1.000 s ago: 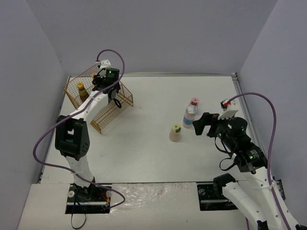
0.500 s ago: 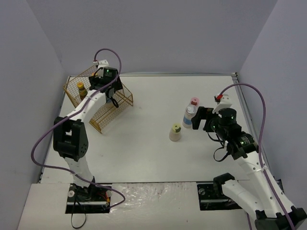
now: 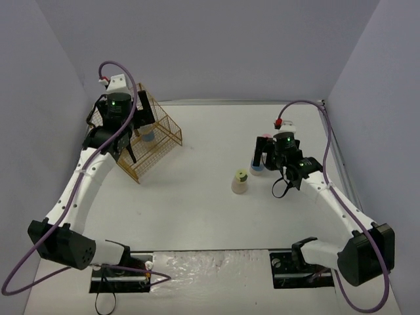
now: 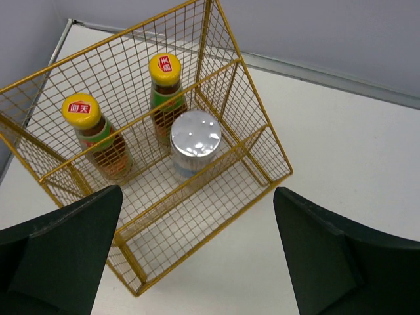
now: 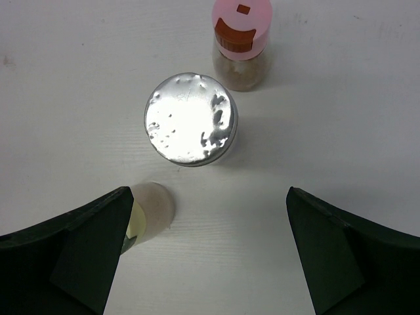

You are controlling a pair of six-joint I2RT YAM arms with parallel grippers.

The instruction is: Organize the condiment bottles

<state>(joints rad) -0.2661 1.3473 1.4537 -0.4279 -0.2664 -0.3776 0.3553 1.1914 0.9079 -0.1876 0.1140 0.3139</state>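
While wide-jawed, right tool (image 5: 209,190) just short of silver-lidded bottle (image 5: 191,119); aligned

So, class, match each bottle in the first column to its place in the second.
Column one
1. pink-capped bottle
2. silver-lidded bottle standing on the table
3. yellow-capped bottles
4. green-capped bottle

Column two
a. inside the wire basket
b. alone, nearest the table's middle
c. centred under the open right gripper
d. beside that silver lid, nearer the back wall

Pairs: 1-d, 2-c, 3-a, 4-b.
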